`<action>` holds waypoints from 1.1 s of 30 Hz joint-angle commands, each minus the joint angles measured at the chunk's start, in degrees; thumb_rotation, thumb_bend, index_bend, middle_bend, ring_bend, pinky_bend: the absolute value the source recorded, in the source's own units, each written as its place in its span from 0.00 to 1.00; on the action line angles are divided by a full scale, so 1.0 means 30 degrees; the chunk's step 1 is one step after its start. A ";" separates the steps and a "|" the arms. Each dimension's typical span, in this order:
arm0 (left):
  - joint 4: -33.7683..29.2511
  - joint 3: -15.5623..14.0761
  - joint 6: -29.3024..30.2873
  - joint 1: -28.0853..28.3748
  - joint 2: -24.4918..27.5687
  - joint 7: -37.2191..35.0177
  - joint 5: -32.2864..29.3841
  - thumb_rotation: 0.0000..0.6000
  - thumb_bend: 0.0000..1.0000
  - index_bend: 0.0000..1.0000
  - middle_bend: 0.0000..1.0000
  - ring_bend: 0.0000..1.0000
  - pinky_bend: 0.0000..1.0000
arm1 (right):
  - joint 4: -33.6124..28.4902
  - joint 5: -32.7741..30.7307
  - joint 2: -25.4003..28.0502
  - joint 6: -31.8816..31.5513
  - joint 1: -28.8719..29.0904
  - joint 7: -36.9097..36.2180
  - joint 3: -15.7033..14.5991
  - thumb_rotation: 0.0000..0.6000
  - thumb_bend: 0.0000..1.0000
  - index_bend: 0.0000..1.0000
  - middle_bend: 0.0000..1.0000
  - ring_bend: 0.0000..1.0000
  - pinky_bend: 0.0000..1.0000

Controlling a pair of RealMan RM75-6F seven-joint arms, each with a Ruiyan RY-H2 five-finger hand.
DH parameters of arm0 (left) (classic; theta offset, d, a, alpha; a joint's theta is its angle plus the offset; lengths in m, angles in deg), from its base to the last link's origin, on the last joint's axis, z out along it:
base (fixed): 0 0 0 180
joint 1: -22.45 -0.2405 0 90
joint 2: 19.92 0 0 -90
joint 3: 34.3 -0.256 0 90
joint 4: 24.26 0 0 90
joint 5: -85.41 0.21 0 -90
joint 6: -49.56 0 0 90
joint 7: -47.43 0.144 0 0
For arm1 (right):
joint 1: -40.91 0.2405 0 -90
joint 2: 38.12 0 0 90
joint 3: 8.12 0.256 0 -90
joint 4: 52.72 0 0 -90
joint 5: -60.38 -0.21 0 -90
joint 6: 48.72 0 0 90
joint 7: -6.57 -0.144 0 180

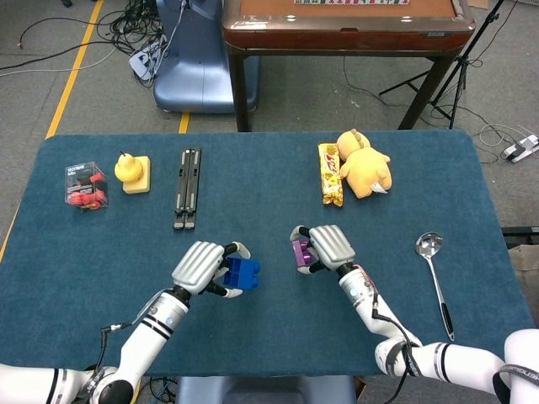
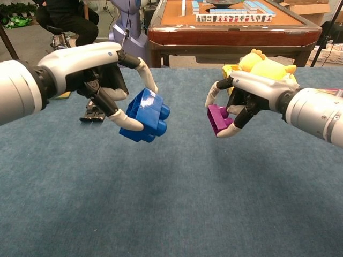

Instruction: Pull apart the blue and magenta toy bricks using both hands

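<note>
The blue brick (image 1: 242,273) (image 2: 146,115) and the magenta brick (image 1: 301,252) (image 2: 218,119) are apart, with a gap of table between them. My left hand (image 1: 202,266) (image 2: 104,75) grips the blue brick, which is tilted and well above the cloth. My right hand (image 1: 327,246) (image 2: 244,95) pinches the smaller magenta brick between thumb and fingers, low near the table. Both hands are in the near middle of the table, facing each other.
On the blue table (image 1: 253,337) lie a black folded stand (image 1: 187,187), a yellow duck on a block (image 1: 131,172), a clear box of red pieces (image 1: 85,186), a snack bar (image 1: 330,173), a yellow plush toy (image 1: 364,164) and a spoon (image 1: 434,278).
</note>
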 commanded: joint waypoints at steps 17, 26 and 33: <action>0.0623 -0.0437 -0.0460 0.0336 -0.0412 0.0858 -0.0838 1.00 0.10 0.29 1.00 0.98 1.00 | -0.1517 -0.0121 0.1108 -0.0468 -0.0140 0.0364 -0.0008 1.00 0.00 0.13 1.00 1.00 1.00; 0.0336 -0.0213 0.0245 0.0163 -0.0270 0.0998 -0.1128 1.00 0.10 0.25 1.00 0.96 1.00 | -0.2106 0.0487 0.1784 -0.1202 -0.0597 0.0135 -0.0202 1.00 0.00 0.13 1.00 1.00 1.00; -0.0766 -0.0279 0.1594 -0.0614 0.0895 0.1221 -0.0823 1.00 0.10 0.25 0.97 0.87 1.00 | -0.3231 0.1239 0.3420 -0.2059 -0.1447 0.0518 -0.0865 1.00 0.00 0.16 0.79 0.89 0.98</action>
